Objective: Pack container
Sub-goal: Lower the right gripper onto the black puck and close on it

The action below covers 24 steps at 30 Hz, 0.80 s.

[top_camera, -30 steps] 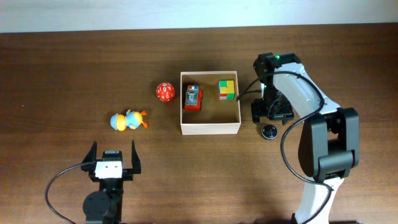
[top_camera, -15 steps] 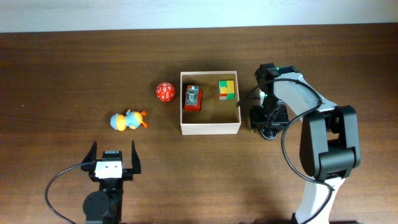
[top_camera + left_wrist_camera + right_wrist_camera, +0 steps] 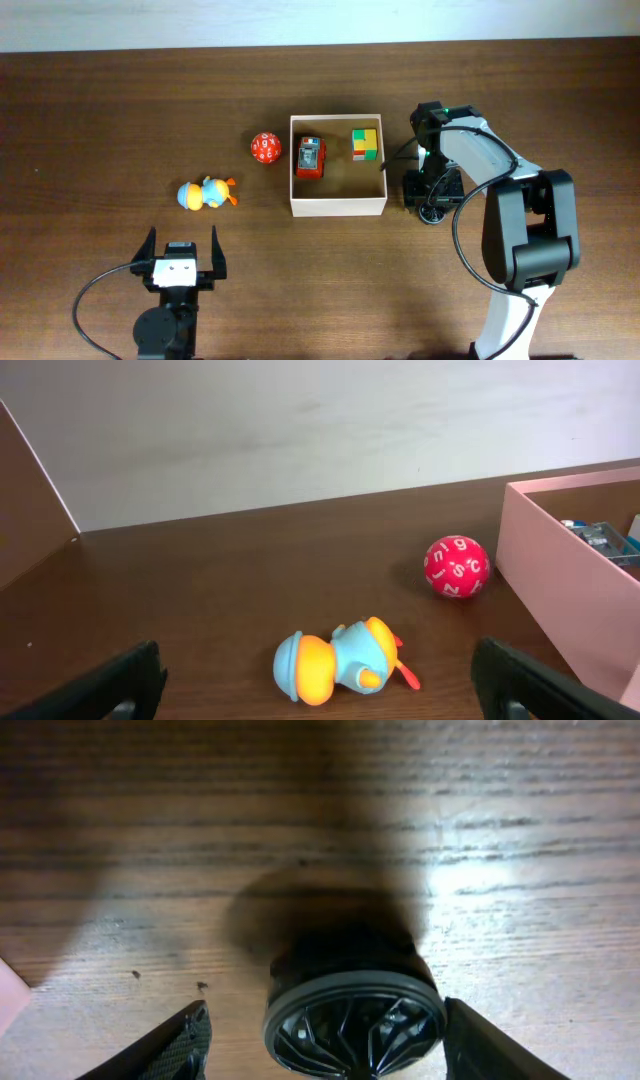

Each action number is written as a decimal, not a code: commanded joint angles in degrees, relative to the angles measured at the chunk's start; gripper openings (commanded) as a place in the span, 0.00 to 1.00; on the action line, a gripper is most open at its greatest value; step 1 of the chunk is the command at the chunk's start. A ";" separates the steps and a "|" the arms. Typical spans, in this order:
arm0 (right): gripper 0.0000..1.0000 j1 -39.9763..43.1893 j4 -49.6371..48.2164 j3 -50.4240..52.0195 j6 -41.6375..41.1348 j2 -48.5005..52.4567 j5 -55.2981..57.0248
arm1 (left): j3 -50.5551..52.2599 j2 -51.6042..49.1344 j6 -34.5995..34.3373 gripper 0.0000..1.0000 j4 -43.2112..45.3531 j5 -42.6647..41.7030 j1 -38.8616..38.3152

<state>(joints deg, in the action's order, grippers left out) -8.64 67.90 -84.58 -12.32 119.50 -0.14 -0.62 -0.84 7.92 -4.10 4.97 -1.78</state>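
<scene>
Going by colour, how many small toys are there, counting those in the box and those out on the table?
Red: 2 (toy car, lettered ball)
Blue and orange: 1 (duck toy)
Multicoloured: 1 (cube)
Black: 1 (wheel)
Total: 5

One container (image 3: 337,206) sits on the worktop (image 3: 100,120), with two toys inside it: one red toy car (image 3: 311,157) and one multicoloured cube (image 3: 365,143). Three more items lie outside the container: one red lettered ball (image 3: 265,148) and one blue-and-orange duck toy (image 3: 207,193) to its left, and one black wheel (image 3: 355,1020) to its right. Two grippers are in frame, the left gripper (image 3: 182,238) and the right gripper (image 3: 330,1045).
</scene>
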 commanded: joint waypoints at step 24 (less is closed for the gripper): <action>0.43 0.52 -4.11 2.84 -0.63 -1.09 1.22 | 0.09 0.44 0.74 0.99 -0.24 0.46 0.24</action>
<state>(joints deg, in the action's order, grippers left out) -8.58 63.96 -82.26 -13.13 119.50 0.14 -0.62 -0.84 7.92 -4.10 4.97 -1.78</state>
